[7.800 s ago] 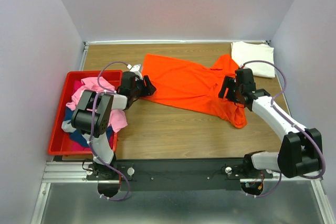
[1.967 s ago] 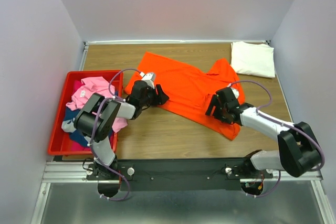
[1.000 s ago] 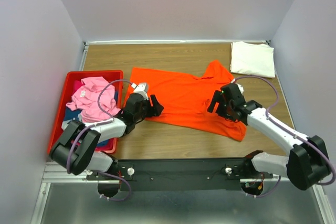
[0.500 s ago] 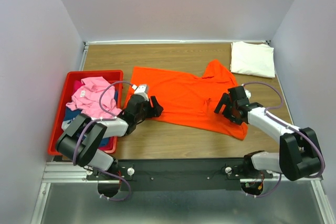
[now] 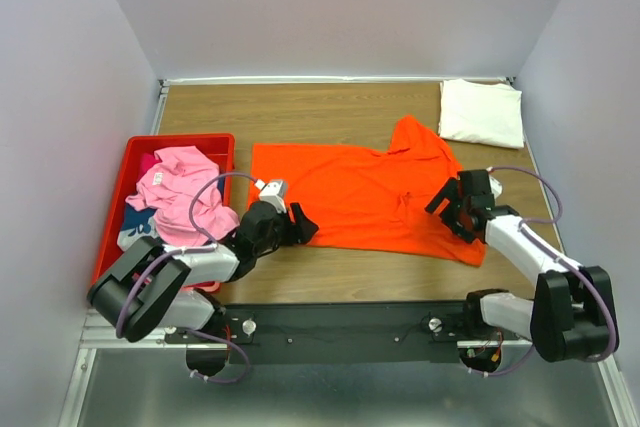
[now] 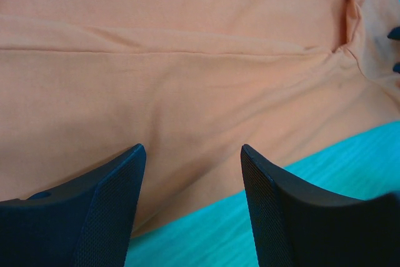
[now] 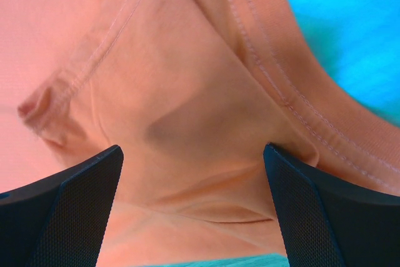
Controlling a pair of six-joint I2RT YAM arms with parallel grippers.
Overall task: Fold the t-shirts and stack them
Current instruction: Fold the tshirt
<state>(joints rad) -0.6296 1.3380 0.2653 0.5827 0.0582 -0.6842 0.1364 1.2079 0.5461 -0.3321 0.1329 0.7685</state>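
orange t-shirt point(image 5: 350, 187) lies under left gripper point(image 6: 192, 149) and right gripper point(image 7: 192, 148) (both agape, empty).

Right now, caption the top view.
Open left tool and right tool at opposite ends of a spread orange t-shirt; folded cream t-shirt far right, red bin left.

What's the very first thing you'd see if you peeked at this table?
The bright orange t-shirt grabs the eye, spread across the middle of the table, with the left tool and right tool open at its left and right edges. Next comes the red bin on the left, heaped with a pink t-shirt. A folded cream-white t-shirt lies in the far right corner.
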